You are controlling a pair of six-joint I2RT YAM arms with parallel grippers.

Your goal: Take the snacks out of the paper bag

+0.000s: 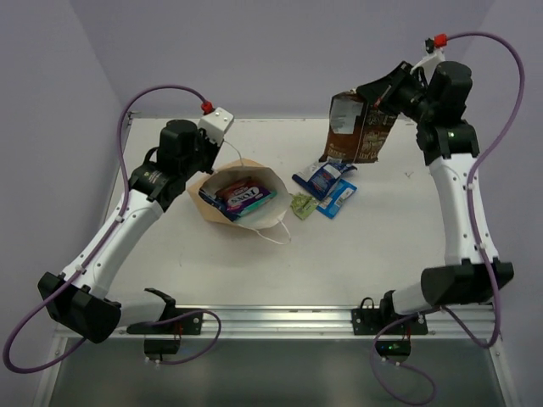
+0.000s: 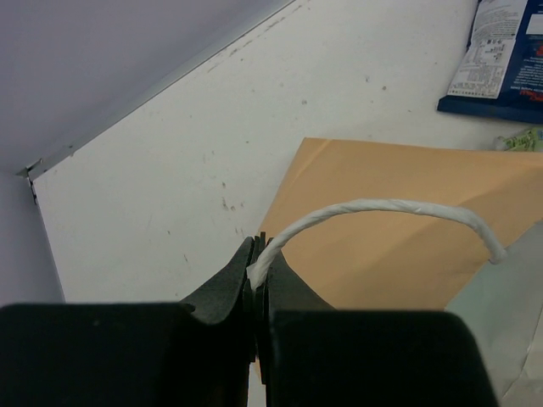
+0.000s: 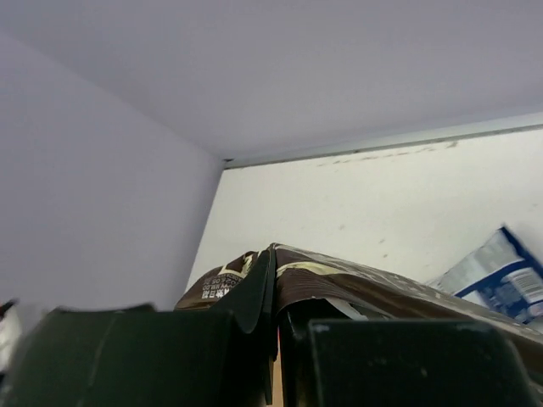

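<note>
The tan paper bag (image 1: pixel 242 199) lies on its side mid-table, mouth up toward the camera, with a purple and a teal packet (image 1: pixel 242 197) inside. My left gripper (image 2: pixel 257 275) is shut on its white string handle (image 2: pixel 382 208), above the bag's tan side (image 2: pixel 399 254). My right gripper (image 3: pixel 278 292) is shut on the top edge of a brown chip bag (image 3: pixel 373 284), which hangs in the air at the back right (image 1: pixel 361 127). Blue-white packets (image 1: pixel 327 180) and a tiny green wrapper (image 1: pixel 302 204) lie on the table right of the bag.
The white table (image 1: pixel 373 254) has a raised back edge (image 1: pixel 280 119) by the lilac wall. A dark-blue packet (image 2: pixel 501 59) lies beyond the bag in the left wrist view. The second handle loop (image 1: pixel 278 235) trails toward the front.
</note>
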